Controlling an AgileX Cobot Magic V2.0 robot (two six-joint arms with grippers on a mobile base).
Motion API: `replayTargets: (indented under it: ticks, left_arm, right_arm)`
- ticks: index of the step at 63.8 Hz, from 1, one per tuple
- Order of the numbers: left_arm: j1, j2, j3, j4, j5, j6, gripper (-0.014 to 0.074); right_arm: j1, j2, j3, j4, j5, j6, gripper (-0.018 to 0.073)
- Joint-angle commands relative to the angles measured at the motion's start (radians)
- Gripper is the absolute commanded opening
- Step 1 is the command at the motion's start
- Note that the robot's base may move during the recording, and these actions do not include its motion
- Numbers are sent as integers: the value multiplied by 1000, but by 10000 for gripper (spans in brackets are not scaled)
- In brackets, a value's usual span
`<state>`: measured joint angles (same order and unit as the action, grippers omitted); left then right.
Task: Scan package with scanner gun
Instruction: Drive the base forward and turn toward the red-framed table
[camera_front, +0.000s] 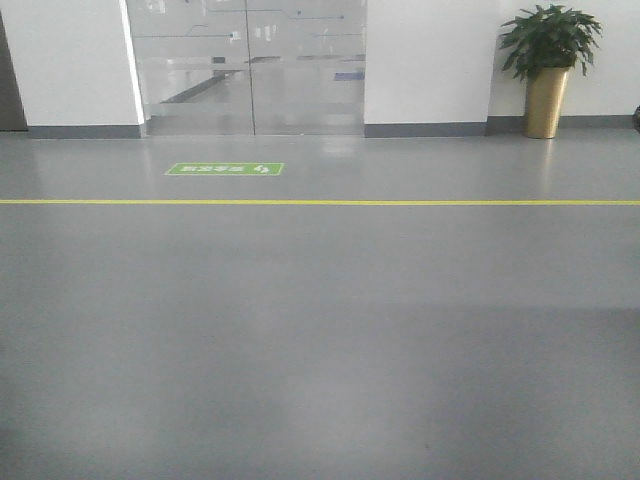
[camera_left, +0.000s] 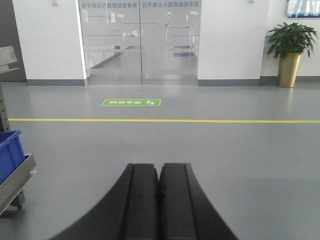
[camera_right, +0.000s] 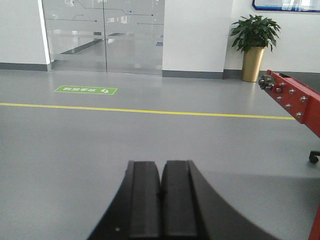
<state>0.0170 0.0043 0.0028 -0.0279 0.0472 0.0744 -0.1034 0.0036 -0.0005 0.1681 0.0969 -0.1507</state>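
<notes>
Left wrist view first: the left gripper (camera_left: 160, 169) sits at bottom centre of the frame. Its 2 black fingers (camera_left: 144, 200) are pressed flat together with no gap and nothing between them. In the right wrist view the right gripper (camera_right: 161, 167) is also at bottom centre, its 2 fingers tight against each other and gripping nothing.

Both point out over a grey floor (camera_front: 320, 350). A yellow line (camera_front: 320, 202) runs across the full width of the front view. Just beyond it, a green floor sign (camera_front: 224, 169) lies in front of the glass doors (camera_front: 250, 70) at upper left. A potted plant (camera_front: 548, 70) in a gold pot stands against the white wall at upper right.

At the left edge of the left wrist view, a blue bin (camera_left: 9, 152) rests on a metal shelf (camera_left: 20, 181). At the right edge of the right wrist view, a red bolted beam (camera_right: 295, 100) slants down into frame.

The package and the scanner gun show in none of the 3 views, so I cannot tell where they are.
</notes>
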Motion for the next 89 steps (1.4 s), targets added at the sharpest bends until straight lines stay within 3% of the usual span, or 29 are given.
replayTargets:
  ticks: [1, 89]
  left_arm:
    - [1, -4, -3, -3, -18, -7, -111]
    - [1, -4, -3, -3, -18, -7, -111]
  right_arm:
    - [-5, -4, 1, -1, -19, -5, -159]
    - [-5, -4, 1, -1, -20, -5, -159]
